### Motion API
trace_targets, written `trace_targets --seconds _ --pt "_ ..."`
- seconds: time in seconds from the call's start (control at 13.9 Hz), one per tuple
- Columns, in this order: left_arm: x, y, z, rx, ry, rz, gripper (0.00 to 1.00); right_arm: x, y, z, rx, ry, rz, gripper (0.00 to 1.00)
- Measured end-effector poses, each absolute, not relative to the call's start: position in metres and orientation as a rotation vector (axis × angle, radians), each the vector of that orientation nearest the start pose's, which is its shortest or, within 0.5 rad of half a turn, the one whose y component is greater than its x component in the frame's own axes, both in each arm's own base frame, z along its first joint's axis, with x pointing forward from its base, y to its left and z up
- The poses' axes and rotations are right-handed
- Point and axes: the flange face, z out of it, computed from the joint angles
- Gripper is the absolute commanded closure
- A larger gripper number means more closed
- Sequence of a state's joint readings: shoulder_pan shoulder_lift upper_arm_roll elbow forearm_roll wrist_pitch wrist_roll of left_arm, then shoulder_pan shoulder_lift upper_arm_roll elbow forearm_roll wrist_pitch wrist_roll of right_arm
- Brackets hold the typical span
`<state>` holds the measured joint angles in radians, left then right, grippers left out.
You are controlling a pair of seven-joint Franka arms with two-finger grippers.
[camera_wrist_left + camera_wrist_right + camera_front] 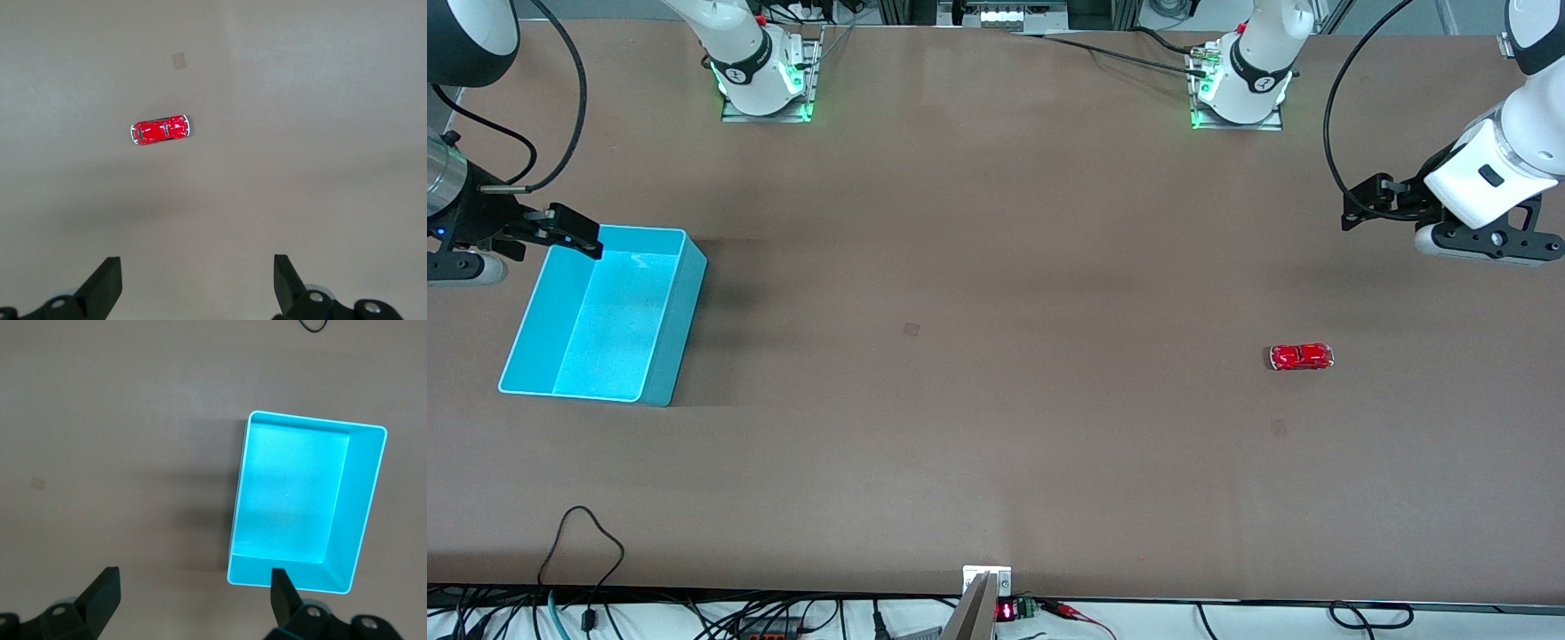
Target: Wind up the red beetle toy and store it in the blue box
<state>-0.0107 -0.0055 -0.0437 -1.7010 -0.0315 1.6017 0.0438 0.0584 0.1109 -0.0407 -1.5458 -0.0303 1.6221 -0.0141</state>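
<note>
Brown counter (pixel 996 373) carries both task things. Blue box (pixel 654 356) sits open-topped at right arm's end. Right gripper (pixel 193 603) hangs over box's corner, jaws wide, holding nothing. Left gripper (pixel 197 287) up over bare counter, jaws wide, holding nothing. Red beetle toy (pixel 1302 356) on counter toward left arm's end, well apart from box.

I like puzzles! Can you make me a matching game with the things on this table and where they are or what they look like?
Things:
1. toy
2. box
3. left end effector
4. right end effector

States:
A. cyan, nothing in it
B. open, over the box's edge
C. red, on the table toward the left arm's end
D. open, up over bare table, the toy nearer the front camera

Pairs: 1-C, 2-A, 3-D, 4-B
</note>
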Motion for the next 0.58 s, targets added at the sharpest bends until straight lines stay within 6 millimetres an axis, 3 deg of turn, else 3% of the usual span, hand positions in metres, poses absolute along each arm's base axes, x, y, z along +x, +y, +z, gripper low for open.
trace_targets --seconds 0.58 --pt "0.5486 -0.0332 0.5688 -3.165 0.152 0.149 0.0 0.5908 0.0048 0.5766 -3.175 -0.044 0.059 0.0"
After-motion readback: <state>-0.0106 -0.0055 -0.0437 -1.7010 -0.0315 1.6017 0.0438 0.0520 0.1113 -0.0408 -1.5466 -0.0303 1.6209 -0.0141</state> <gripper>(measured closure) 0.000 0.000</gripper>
